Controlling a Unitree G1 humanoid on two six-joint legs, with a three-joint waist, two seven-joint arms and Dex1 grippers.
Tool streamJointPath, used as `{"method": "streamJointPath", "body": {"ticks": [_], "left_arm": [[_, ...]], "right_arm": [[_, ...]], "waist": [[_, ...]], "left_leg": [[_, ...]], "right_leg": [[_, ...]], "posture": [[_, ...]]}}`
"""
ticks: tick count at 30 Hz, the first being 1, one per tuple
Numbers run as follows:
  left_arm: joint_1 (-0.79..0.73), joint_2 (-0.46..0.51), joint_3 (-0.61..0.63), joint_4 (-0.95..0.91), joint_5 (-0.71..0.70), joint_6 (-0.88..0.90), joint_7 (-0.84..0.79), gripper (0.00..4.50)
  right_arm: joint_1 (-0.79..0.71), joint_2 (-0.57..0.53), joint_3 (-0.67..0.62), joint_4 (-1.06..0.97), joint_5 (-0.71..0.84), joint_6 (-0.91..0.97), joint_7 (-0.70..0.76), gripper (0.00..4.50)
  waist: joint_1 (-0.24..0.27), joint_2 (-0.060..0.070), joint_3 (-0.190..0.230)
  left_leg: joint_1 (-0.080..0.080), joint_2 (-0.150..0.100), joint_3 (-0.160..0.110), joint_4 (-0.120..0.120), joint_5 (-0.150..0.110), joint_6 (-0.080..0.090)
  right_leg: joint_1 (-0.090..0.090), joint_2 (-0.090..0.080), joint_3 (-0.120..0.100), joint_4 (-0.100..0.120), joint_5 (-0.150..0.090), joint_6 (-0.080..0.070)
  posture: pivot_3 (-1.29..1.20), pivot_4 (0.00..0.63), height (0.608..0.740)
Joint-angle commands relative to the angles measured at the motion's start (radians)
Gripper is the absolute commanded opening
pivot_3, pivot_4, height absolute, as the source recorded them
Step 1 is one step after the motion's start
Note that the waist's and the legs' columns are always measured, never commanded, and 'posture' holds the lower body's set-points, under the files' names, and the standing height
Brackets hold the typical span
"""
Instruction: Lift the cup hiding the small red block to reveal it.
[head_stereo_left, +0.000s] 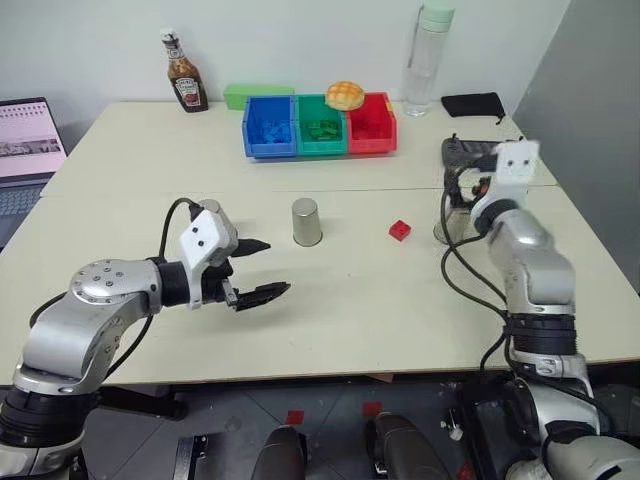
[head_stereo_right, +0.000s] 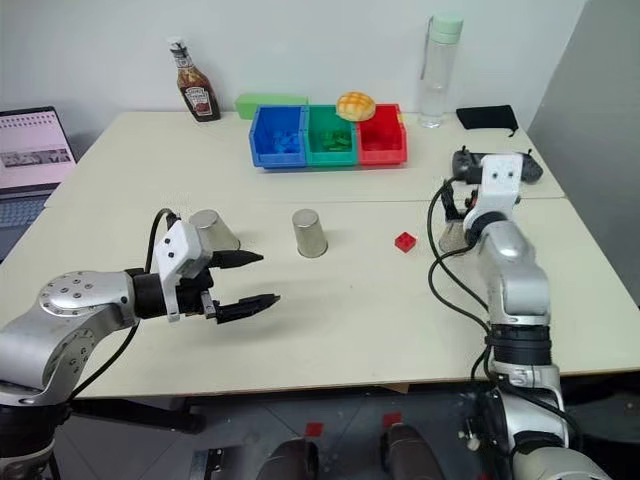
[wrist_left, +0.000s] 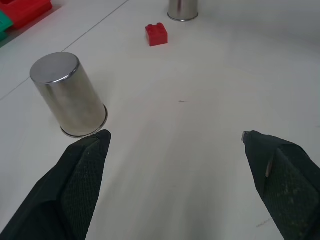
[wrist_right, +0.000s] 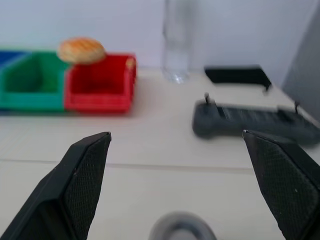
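The small red block (head_stereo_left: 400, 230) lies bare on the table, with no cup over it. Three silvery cups stand upside down. One cup (head_stereo_left: 306, 221) is in the middle, left of the block. Another cup (head_stereo_right: 213, 230) is partly hidden behind my left hand. The third cup (wrist_left: 182, 10) stands just right of the block, under my right hand, and its top (wrist_right: 182, 227) shows below my right gripper (wrist_right: 176, 134). That gripper is open, raised above it, and holds nothing. My left gripper (head_stereo_left: 278, 265) is open and empty, hovering left of the middle cup.
Blue (head_stereo_left: 270, 125), green (head_stereo_left: 321, 125) and red (head_stereo_left: 370, 122) bins stand at the back with a bun (head_stereo_left: 344, 95) on top. A sauce bottle (head_stereo_left: 186, 72), a water bottle (head_stereo_left: 428, 60), a laptop (head_stereo_left: 30, 140) and a black controller (wrist_right: 250, 122) ring the table.
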Motion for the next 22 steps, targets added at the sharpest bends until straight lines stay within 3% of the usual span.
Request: {"method": "streamJointPath", "body": {"ticks": [1, 5, 14, 22], "left_arm": [[-0.005, -0.012, 0.044, -0.033, 0.017, -0.019, 0.049, 4.50], [0.012, -0.023, 0.086, -0.042, 0.022, -0.025, 0.092, 4.50], [0.086, 0.046, 0.170, -0.025, 0.006, 0.001, 0.048, 4.50], [0.134, 0.065, 0.213, -0.014, 0.005, -0.015, 0.029, 4.50]], "right_arm": [[0.110, -0.113, 0.025, -0.240, 0.136, 0.138, 0.202, 4.48], [0.260, -0.268, -0.043, -0.437, 0.324, 0.312, 0.365, 4.48], [0.485, -0.466, -0.194, -0.534, 0.521, 0.420, 0.545, 4.48], [0.507, -0.488, -0.180, -0.494, 0.513, 0.353, 0.565, 4.48]], "waist": [[0.003, 0.000, 0.000], [0.017, 0.000, 0.000], [0.018, 0.000, 0.000], [0.019, 0.000, 0.000]], "left_leg": [[0.000, 0.000, 0.000, 0.000, 0.000, 0.000], [-0.003, 0.000, -0.001, 0.001, 0.000, 0.000], [-0.003, 0.000, 0.000, 0.001, 0.000, 0.000], [-0.003, 0.000, 0.001, 0.002, 0.000, 0.000]], "right_leg": [[0.000, 0.000, 0.000, 0.000, 0.000, 0.000], [-0.002, -0.001, -0.001, 0.000, 0.000, 0.000], [-0.003, 0.000, -0.001, 0.001, 0.000, 0.000], [-0.003, 0.000, 0.000, 0.000, 0.000, 0.001]], "posture": [[0.00, 0.150, 0.740], [0.00, 0.150, 0.740], [0.00, 0.150, 0.740], [0.00, 0.150, 0.740]]}}
